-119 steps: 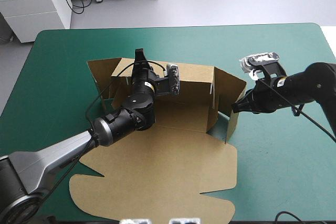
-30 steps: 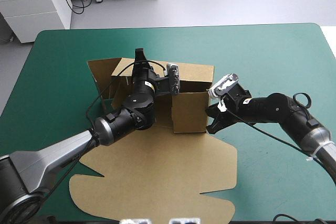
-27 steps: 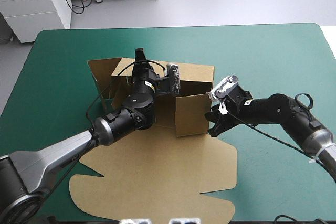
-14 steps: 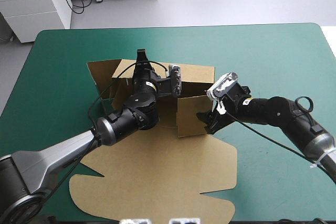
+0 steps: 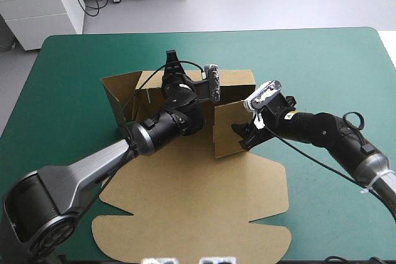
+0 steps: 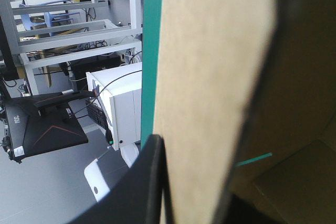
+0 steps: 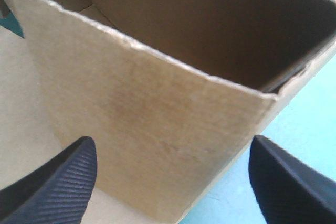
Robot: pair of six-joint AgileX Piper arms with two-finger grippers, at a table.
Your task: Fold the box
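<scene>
Worktop [image 5: 322,54] under its teal-green cover fills most of the high view. The brown box [image 5: 154,177] lies across the middle and lower middle of that frame. Its wide lid panel [image 5: 198,221] lies flat toward the bottom edge, and its walls are raised in a band just above the centre. I judge it part-built. The back wall [image 5: 238,81] and the left flap [image 5: 114,94] are up, and the right side wall [image 5: 228,129] stands just right of centre, not tucked as far as I can see.

My left arm reaches in from the lower left, and my left gripper [image 5: 171,65] sits at the back wall's top edge, above centre. In the left wrist view the board runs between my black fingers [image 6: 140,184], which pinch it, all but pressed together. I take that grip as an anchor, keeping the back wall upright so the sheet cannot slide or flop while the other side is worked.

My right gripper [image 5: 242,138] comes in from the right of the frame, at the outer face of the side wall. Its fingers are spread wide with nothing between them and the wall face ahead. Whether they touch it or stop just short, I cannot tell. Spread so, they make a broad pusher rather than a clamp, suited to swinging this wall inward.
</scene>
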